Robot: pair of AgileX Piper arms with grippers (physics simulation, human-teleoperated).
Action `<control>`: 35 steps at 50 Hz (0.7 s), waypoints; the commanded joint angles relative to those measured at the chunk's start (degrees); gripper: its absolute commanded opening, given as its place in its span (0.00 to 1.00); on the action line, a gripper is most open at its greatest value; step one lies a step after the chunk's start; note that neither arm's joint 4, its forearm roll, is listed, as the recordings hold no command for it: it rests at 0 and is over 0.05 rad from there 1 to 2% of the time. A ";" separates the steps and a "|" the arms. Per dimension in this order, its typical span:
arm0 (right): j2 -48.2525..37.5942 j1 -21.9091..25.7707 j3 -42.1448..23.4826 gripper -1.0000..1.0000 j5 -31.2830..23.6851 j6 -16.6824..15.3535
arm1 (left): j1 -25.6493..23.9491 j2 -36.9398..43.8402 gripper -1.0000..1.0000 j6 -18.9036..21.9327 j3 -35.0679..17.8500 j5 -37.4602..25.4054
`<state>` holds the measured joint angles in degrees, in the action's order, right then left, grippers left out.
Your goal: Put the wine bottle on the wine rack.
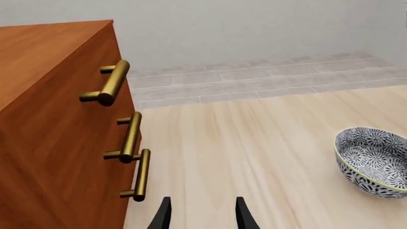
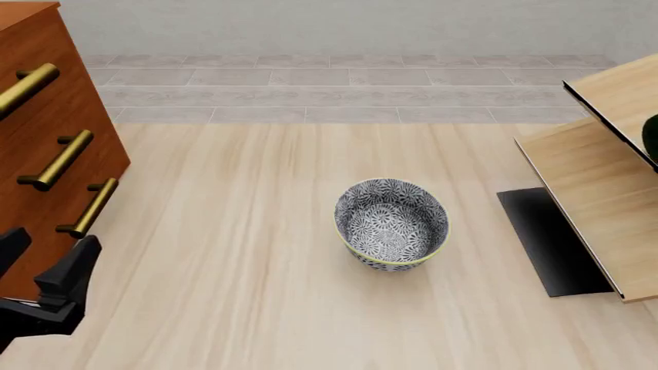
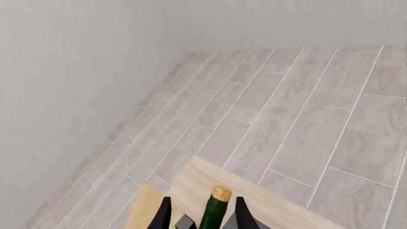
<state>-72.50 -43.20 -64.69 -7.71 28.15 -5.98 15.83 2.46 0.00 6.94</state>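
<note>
The wine bottle (image 3: pixel 214 211) shows its green neck and tan cork between the fingertips of my right gripper (image 3: pixel 203 215). The fingers stand wide apart, with a gap on each side of the neck, so the gripper is open. Behind the bottle lie the pale boards of the wine rack (image 3: pixel 267 202). In the front view the wine rack (image 2: pixel 596 193) stands at the right edge on its black base plate. A dark sliver of the wine bottle (image 2: pixel 651 137) rests against an upper board there. The right gripper itself is outside the front view. My left gripper (image 2: pixel 52 245) (image 1: pixel 203 213) is open and empty beside the cabinet.
A reddish-brown drawer cabinet (image 2: pixel 98 131) (image 1: pixel 51 143) with brass handles stands at the left, close to my left gripper. A patterned grey-blue bowl (image 2: pixel 396 264) (image 1: pixel 375 162) sits mid-table. Grey floor tiles and a pale wall lie beyond the table.
</note>
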 commanded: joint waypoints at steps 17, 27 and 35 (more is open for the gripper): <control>2.79 -0.41 -4.53 1.00 -4.68 -0.91 | -0.36 -0.59 1.00 -0.21 0.00 -0.52; 4.25 0.13 -6.29 1.00 -6.72 -1.43 | -0.35 0.41 1.00 -0.27 0.00 0.75; 6.27 1.78 -7.64 1.00 -8.66 -1.96 | -0.54 0.95 1.00 -0.27 0.00 1.49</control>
<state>-68.10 -42.68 -70.72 -14.27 26.72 -6.38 16.14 2.24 0.00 7.60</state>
